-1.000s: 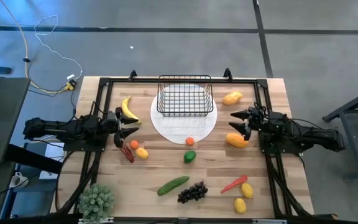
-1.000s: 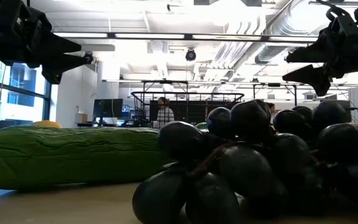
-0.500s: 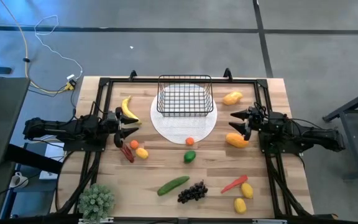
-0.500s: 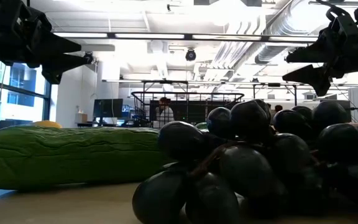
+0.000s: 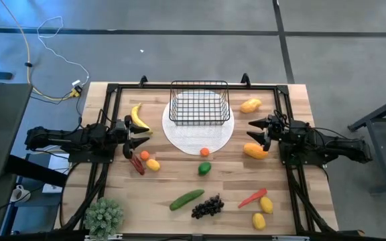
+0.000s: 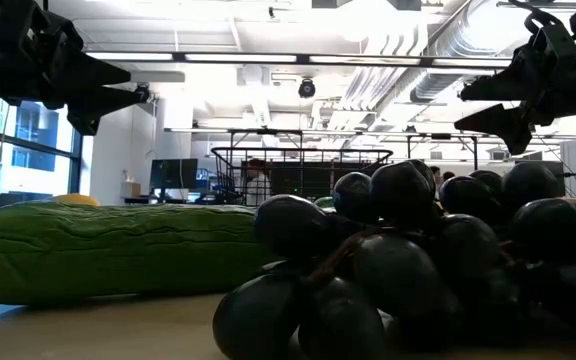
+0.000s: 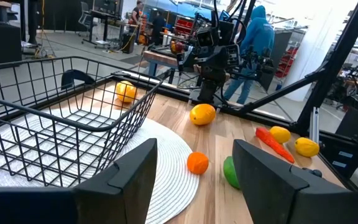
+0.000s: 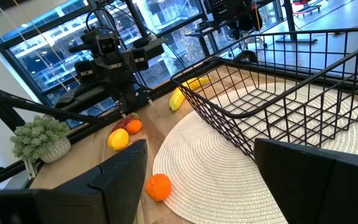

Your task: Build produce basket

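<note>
The black wire basket (image 5: 200,104) stands empty on the far part of a white round mat (image 5: 198,134). Produce lies loose on the table: a banana (image 5: 137,118), mangoes (image 5: 250,106) (image 5: 255,151), a small orange (image 5: 205,152), a green fruit (image 5: 204,169), a cucumber (image 5: 186,199), dark grapes (image 5: 207,206), chilies (image 5: 252,197) (image 5: 137,164), lemons (image 5: 266,204) (image 5: 153,164). My left gripper (image 5: 138,137) is open and empty above the table's left side, beside the banana. My right gripper (image 5: 253,132) is open and empty above the right side, near a mango.
A green bushy potted plant (image 5: 103,215) stands at the near left corner. A black frame (image 5: 193,87) runs around the table top. The small orange also shows at the mat's edge in the left wrist view (image 7: 197,162). People show in the room beyond the table.
</note>
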`<control>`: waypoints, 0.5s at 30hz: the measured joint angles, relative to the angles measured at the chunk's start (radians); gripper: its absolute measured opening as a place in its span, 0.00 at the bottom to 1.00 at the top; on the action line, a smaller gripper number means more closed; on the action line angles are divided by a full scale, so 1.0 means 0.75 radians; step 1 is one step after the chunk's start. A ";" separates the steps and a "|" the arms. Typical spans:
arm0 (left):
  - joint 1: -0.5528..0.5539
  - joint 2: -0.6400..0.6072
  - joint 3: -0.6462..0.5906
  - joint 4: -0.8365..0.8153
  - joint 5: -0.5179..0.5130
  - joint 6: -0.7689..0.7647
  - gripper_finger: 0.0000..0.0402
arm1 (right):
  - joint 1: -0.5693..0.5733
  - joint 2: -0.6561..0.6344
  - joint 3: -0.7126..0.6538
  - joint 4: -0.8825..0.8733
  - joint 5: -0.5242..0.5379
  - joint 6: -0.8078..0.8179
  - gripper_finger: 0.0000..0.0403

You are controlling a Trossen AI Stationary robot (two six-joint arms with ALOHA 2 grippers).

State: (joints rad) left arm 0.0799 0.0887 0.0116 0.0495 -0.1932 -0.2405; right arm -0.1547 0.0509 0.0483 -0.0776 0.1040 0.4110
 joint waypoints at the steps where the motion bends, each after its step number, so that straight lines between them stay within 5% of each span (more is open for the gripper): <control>1: 0.000 0.000 0.000 0.000 0.000 -0.001 0.49 | 0.000 0.000 0.000 0.000 0.000 0.000 0.68; 15: -0.003 0.000 0.000 -0.007 0.000 -0.129 0.49 | 0.000 0.000 0.000 0.000 0.000 0.000 0.68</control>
State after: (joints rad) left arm 0.0780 0.0887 0.0116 0.0442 -0.1932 -0.3374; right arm -0.1545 0.0511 0.0483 -0.0778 0.1041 0.4108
